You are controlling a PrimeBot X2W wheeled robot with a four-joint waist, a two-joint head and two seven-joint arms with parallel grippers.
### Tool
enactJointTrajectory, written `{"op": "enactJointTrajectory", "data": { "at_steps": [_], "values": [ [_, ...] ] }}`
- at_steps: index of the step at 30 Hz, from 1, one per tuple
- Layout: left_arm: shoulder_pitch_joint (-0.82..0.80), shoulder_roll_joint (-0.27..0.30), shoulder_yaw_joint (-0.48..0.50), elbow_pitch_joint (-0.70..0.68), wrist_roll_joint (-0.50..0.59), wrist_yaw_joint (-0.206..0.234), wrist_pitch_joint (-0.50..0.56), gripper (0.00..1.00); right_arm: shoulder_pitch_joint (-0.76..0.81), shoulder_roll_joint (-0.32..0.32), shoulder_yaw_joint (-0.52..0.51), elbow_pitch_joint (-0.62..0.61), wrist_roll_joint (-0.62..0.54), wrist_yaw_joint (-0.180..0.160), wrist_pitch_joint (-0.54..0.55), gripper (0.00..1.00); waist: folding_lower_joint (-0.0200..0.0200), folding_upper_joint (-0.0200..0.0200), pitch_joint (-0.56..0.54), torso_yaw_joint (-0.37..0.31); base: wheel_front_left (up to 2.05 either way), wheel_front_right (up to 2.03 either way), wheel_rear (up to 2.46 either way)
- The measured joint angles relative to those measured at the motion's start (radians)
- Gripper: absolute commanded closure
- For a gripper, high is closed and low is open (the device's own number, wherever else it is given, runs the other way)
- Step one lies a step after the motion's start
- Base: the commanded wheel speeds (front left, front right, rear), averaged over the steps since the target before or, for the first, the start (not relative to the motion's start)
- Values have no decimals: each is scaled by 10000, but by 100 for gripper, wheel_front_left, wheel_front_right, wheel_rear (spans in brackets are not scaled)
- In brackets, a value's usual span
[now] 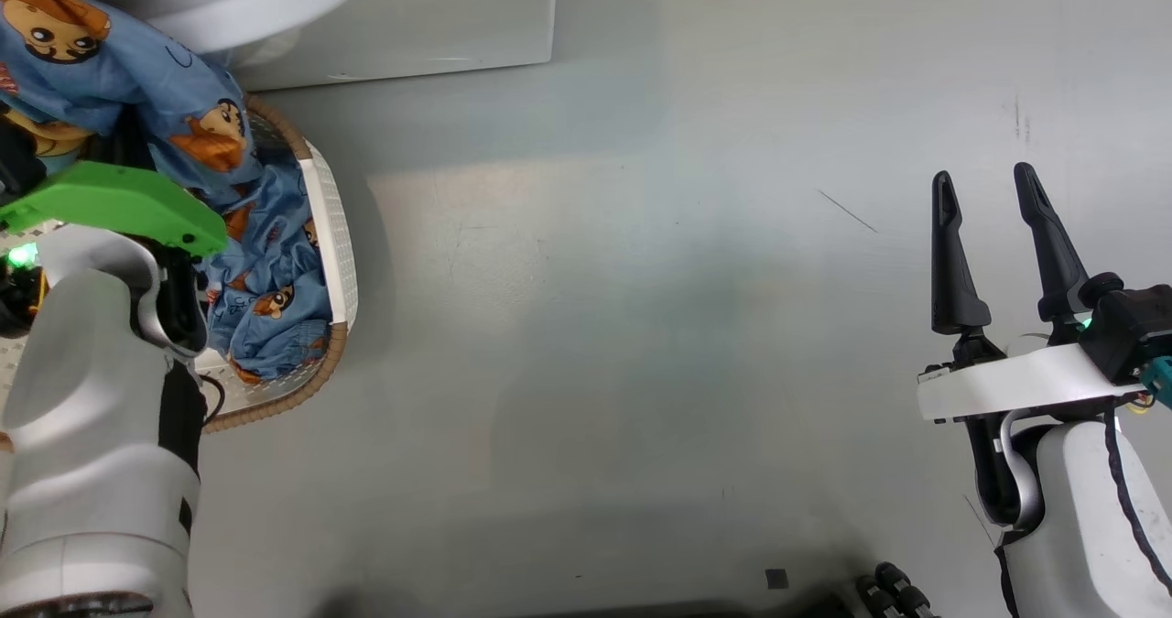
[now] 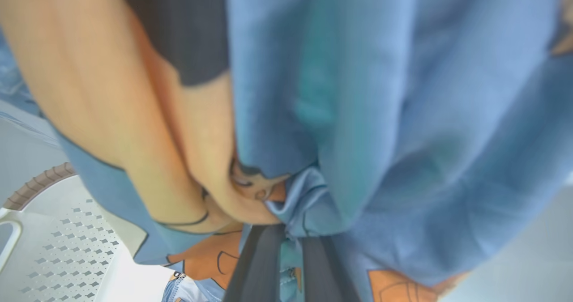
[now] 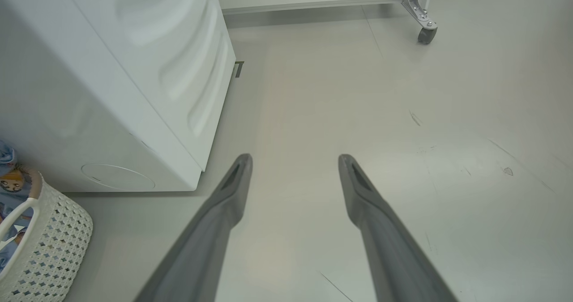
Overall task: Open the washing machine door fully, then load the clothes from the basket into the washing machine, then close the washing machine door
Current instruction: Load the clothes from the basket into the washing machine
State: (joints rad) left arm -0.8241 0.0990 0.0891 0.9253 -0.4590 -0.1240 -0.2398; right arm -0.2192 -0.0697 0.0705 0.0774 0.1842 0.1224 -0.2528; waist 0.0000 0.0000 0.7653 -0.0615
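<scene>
Over the basket (image 1: 330,233) now, and pinching hard with the left claw (image 2: 291,237): dark fingers (image 2: 262,266) pressed together on a fold of the blue garment (image 2: 403,114), cloth squeezed right between them. Hanging up and out of the basket in a long drape, printed with orange-brown cartoon animals, lower end bunched down inside against the basket's perforated white wall. Crowding the left wrist camera with blue folds and one big tan patch of print, blurred from sheer closeness; just a corner of the basket's brown woven rim and dotted wall peeking past at the lower left. Seen from the head, draped over the basket's left half, falling behind the pale left arm (image 1: 101,398) and its green cover (image 1: 119,201). Cannot tell from here what else lies under the blue heap in the basket. Just past the basket, close beside its rim, the big white washing machine (image 3: 112,91), ribbed side panel turned toward the right wrist camera. Far off to the basket's right, well apart across bare grey floor (image 1: 641,325), holding the right claw (image 1: 984,178) spread wide, two long fingers apart, gripping nothing, hovering above the floor. Further from the basket, beyond the washing machine, spotting a small caster wheel (image 3: 425,33) on a metal leg near the wall.
</scene>
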Motion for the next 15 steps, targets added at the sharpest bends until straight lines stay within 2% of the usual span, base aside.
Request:
{"op": "enactJointTrajectory", "data": {
  "at_steps": [9, 15],
  "values": [
    [1057, 23, -748, -418, 46, -2, -94, 100, 4, -2, 0, 169, 0, 0, -2, 0, 0, 0, -523, 223, 0, 0, 0],
    [1406, 244, -855, -1302, 75, -2, -94, 100, 25, -2, -2, 257, 0, 0, 0, 0, 0, 0, -886, 360, 0, 0, 0]
  ]
}}
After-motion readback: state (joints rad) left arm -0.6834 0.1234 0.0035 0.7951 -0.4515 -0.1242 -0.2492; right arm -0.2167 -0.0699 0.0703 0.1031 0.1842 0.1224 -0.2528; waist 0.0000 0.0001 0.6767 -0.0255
